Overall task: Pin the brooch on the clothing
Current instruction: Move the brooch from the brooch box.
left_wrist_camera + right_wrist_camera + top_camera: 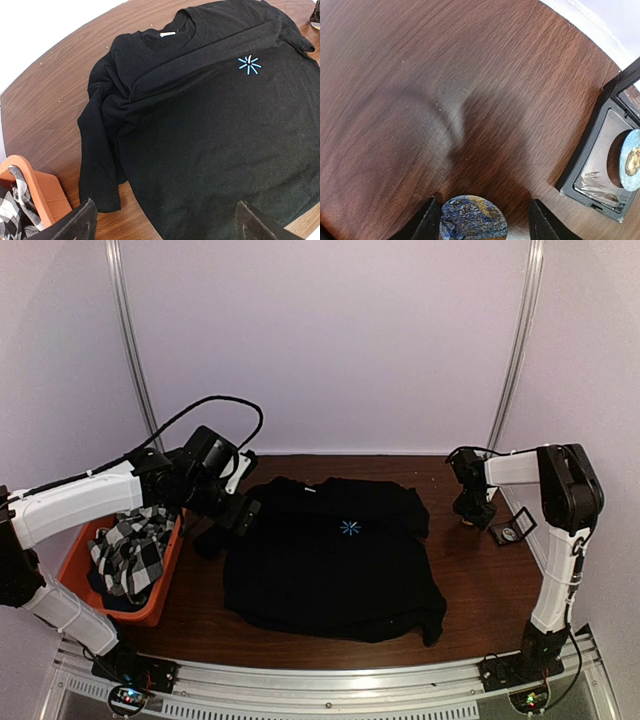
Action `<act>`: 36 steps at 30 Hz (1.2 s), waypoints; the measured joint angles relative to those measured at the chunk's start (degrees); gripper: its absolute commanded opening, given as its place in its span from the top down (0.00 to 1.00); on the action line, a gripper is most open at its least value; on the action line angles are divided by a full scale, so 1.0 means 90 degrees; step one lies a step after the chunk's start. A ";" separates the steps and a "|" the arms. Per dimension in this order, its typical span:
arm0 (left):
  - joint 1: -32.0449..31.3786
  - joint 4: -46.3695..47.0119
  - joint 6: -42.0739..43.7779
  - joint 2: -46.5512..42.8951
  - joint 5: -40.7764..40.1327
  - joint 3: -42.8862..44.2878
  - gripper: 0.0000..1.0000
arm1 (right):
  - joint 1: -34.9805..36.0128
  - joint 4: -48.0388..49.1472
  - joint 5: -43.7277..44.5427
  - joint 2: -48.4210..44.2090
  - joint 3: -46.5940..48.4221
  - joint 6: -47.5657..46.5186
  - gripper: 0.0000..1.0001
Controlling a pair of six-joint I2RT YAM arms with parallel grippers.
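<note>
My right pincer [482, 222] hangs low over the bare worktop [480, 580] at the far right, just off the right sleeve of the black T-shirt [335, 560]. Its fingers are spread, and the round blue-and-gold brooch [472, 217] sits between them. One finger looks to be against the brooch's rim, while a gap shows at the other, so I am not pinching it. The shirt lies face up in the middle of the worktop, collar to the far side, with its light-blue starburst [350, 528] on the chest, well apart from the brooch.

My left pincer [167, 227] is spread wide and holds nothing. It hovers above the shirt's left sleeve, beside the orange bin [150, 600] that holds the checked cloth [130, 550].

Only the right wrist view shows the brooch. From above it is hidden under my pincer. That view also shows another round blue piece [632, 160] in the black box [600, 170] to the right. The left wrist view alone shows the sleeve bunched in folds.
</note>
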 measured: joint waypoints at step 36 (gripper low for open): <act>-0.0168 -0.0032 -0.0270 0.0027 0.0165 0.0124 0.02 | 0.0726 0.0602 -0.0381 -0.0381 -0.0573 -0.0107 0.53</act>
